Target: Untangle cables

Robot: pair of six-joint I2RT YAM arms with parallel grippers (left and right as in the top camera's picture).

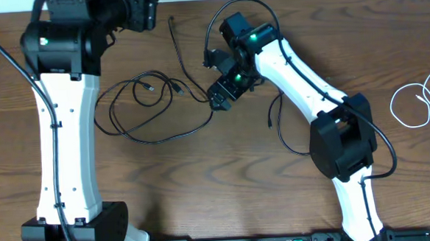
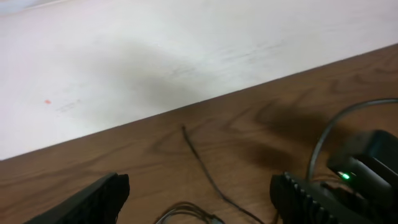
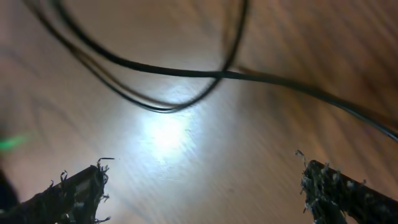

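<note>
The long black cable (image 1: 157,138) lies in loose loops on the wooden table between the two arms, with one end running up toward the far edge (image 1: 173,27). The white cable (image 1: 419,104) lies coiled by itself at the far right. My right gripper (image 1: 220,98) hovers at the right side of the black loops. In the right wrist view it (image 3: 205,193) stands open, empty, with crossing black cable strands (image 3: 168,71) just ahead. My left gripper (image 1: 139,10) is at the far edge. In the left wrist view it (image 2: 199,199) is open over a black cable strand (image 2: 202,165).
The table (image 1: 226,194) is brown wood, and a white wall or surface (image 2: 155,50) begins at its far edge. The white left arm (image 1: 69,143) stretches along the left side. The right arm (image 1: 309,93) crosses diagonally, with its own thick black wiring (image 1: 228,13) looping over it.
</note>
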